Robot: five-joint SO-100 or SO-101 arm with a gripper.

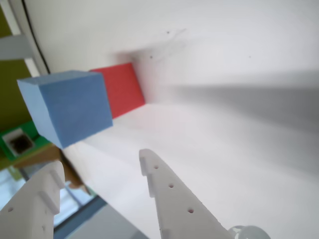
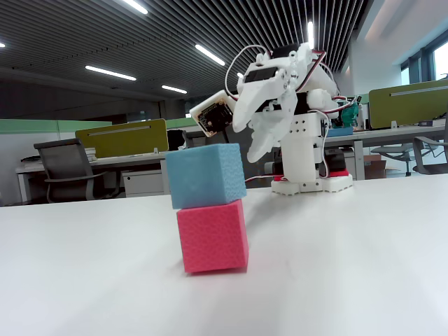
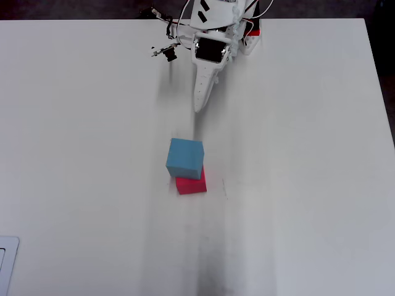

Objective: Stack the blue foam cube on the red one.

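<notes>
1. The blue foam cube (image 2: 206, 175) is sitting on top of the red one (image 2: 213, 235), a sky-blue block with a fine matte grain, twisted slightly off square and overhanging to the left in the fixed view.
2. The red one is resting flat on the white desk (image 2: 364, 266), pinkish-red and dimpled; in the overhead view it is peeking out below the blue cube (image 3: 184, 157).
3. My jaws (image 1: 102, 167) are standing apart and holding nothing; in the wrist view the two white fingers (image 1: 174, 199) are framing bare desk, with the stack beyond their tips.
4. My arm (image 3: 207, 68) is folding back near my base at the desk's far edge, the jaws pointing down towards the stack, well apart from it.
</notes>
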